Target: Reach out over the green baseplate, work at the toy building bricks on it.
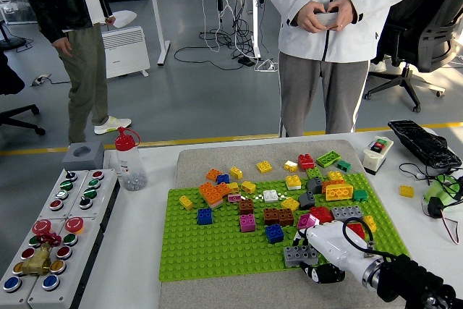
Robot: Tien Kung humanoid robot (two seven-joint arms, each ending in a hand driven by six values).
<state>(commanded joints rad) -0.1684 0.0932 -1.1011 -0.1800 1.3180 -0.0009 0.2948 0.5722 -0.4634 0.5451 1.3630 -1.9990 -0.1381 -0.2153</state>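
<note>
The green baseplate (217,244) lies on a grey mat, with several loose bricks scattered over its far half. My right hand (318,251), white with a black forearm, comes in from the lower right and rests on the plate's front right part. Its fingers are curled on a grey brick (299,255) near the plate's front edge. Close by stand a blue brick (274,233), a magenta brick (307,221) and a red brick (320,213). The left arm does not show.
A button panel (58,226) sits at the left, a clear bottle with a red cap (129,159) behind it. A keyboard (423,142) and green toy (443,193) lie at the right. A person in a pale jacket (340,5) stands at the far side, hands clasped.
</note>
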